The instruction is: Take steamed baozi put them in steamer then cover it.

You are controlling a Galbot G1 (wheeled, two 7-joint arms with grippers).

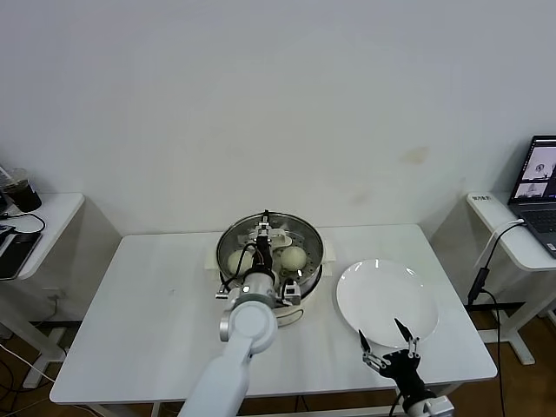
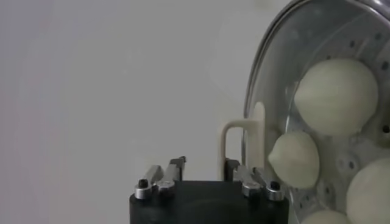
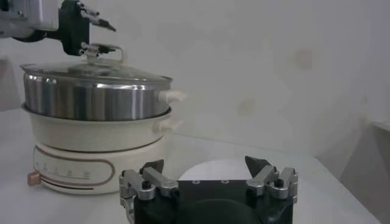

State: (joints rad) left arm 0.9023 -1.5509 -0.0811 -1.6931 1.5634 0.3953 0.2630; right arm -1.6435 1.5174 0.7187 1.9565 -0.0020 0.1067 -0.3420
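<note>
Baozi (image 2: 335, 94) sit under the glass cover (image 3: 97, 70) on the steamer (image 1: 270, 252) — left gripper (image 2: 204, 173) released around its handle (image 2: 234, 146); right gripper (image 1: 388, 347) spread, idle at five o'clock.

Left gripper (image 1: 263, 233) partly hides cover (image 1: 300, 233) handle; fourth baozi (image 2: 327, 217) cut off by edge.

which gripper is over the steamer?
The left gripper, jaws open around the cover handle on the steamer. The right gripper hovers by the white plate.
</note>
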